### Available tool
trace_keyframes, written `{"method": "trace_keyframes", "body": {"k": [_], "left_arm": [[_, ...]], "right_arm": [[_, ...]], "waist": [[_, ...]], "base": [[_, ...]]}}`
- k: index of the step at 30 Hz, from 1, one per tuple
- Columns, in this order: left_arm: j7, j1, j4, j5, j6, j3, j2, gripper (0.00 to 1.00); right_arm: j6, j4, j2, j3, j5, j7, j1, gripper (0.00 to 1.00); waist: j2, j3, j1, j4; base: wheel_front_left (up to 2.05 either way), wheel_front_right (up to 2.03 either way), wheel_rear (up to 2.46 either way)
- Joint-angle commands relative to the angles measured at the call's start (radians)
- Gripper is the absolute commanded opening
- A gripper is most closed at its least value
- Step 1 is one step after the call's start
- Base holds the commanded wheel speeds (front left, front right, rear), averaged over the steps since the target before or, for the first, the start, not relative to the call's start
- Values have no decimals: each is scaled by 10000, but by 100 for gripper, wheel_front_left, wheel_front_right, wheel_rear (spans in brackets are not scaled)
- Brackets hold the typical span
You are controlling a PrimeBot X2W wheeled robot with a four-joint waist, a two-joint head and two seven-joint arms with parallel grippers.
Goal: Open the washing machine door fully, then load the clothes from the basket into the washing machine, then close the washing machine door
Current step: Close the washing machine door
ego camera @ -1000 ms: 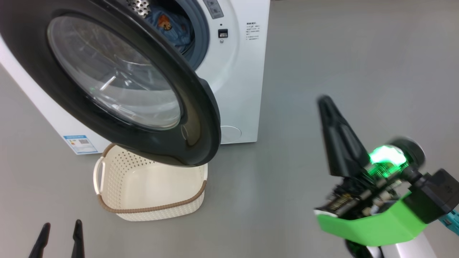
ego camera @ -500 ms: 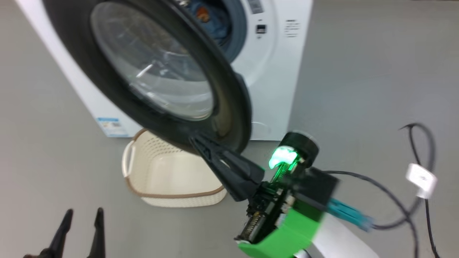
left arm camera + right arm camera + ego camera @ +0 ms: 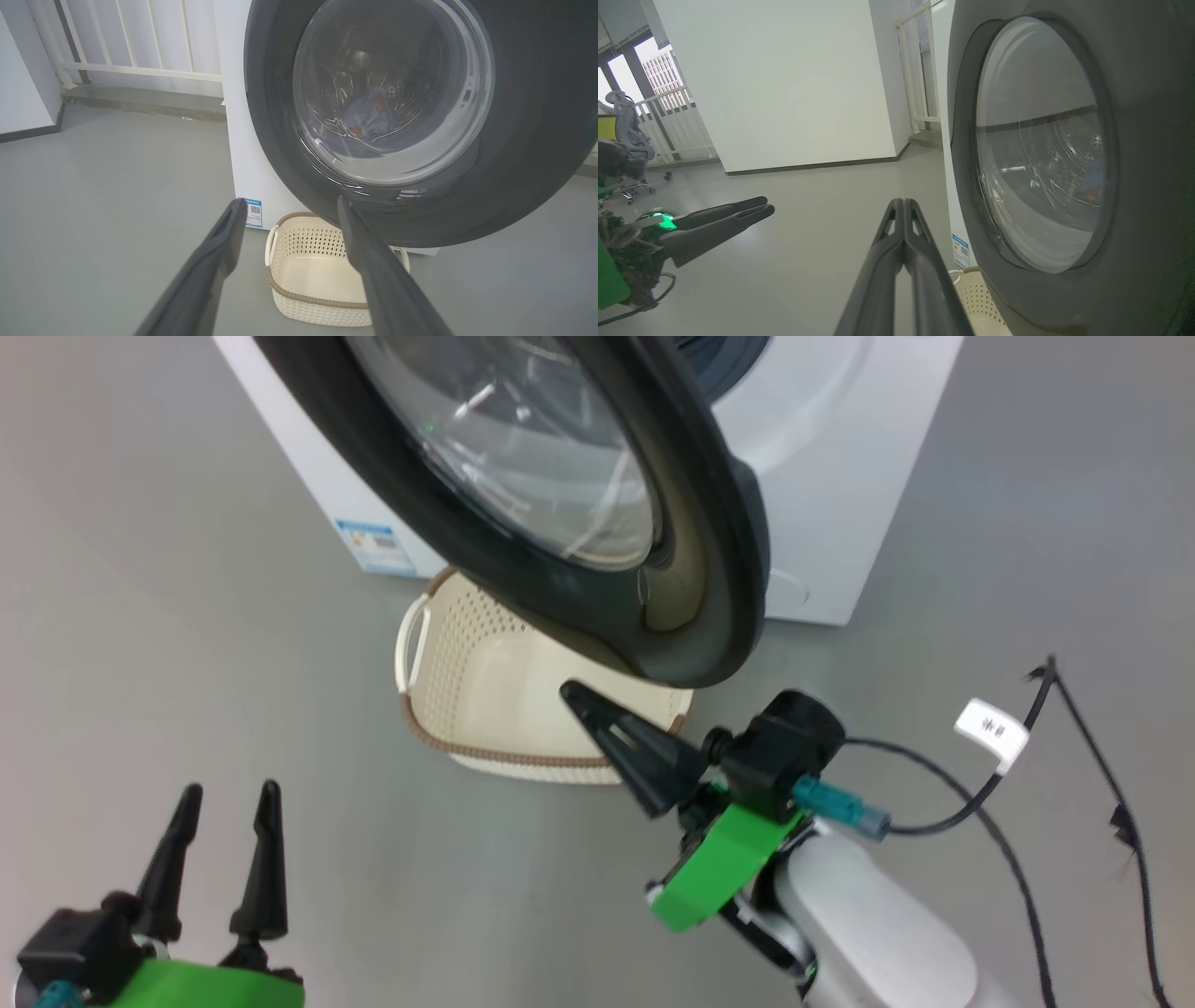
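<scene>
The washing machine door (image 3: pixel 719 532) stands swung out from the white washing machine (image 3: pixel 840 476), its black ring hanging over the empty basket (image 3: pixel 504 681). Through the door glass the blue clothes (image 3: pixel 369 119) lie in the drum. My right gripper (image 3: pixel 571 692) is shut with nothing in it, its tip just below the door's lower rim and above the basket's near edge. In the right wrist view the shut gripper (image 3: pixel 903 203) points along the door (image 3: pixel 1148 93). My left gripper (image 3: pixel 231 793) is open and empty at the lower left, away from the basket (image 3: pixel 317 270).
A black cable with a white tag (image 3: pixel 991 733) lies on the grey floor to the right. A white railing (image 3: pixel 140 46) runs behind the machine. An office chair (image 3: pixel 626 140) stands far off by a window.
The head camera has turned, shifting the whole picture. My right gripper, still shut, has swung from open floor at the right to just under the door's lower rim. The left gripper stays open.
</scene>
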Motion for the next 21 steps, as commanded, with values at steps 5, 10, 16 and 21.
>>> {"method": "trace_keyframes", "body": {"k": [5,10,16,21], "left_arm": [[-65,-890,-201,-326,-13,194,393,100],[-65,-1216,-230,-500,-13,128,489,100],[-65,-1489,-325,-677,-13,-35,554,100],[-65,-1772,-346,-889,-13,-182,674,100]], "right_arm": [[16,34,205,-833,-359,-47,-713,0],[16,23,205,-1521,-667,-47,-1085,0],[16,36,205,-2158,-1159,-47,-1531,0],[16,-127,205,-3109,-1419,-47,-1992,0]], "waist": [[0,1359,0,697],[0,1707,0,656],[0,2099,0,564],[0,2524,0,534]], "base": [[0,0,0],[0,0,0],[0,0,0],[0,0,0]]}}
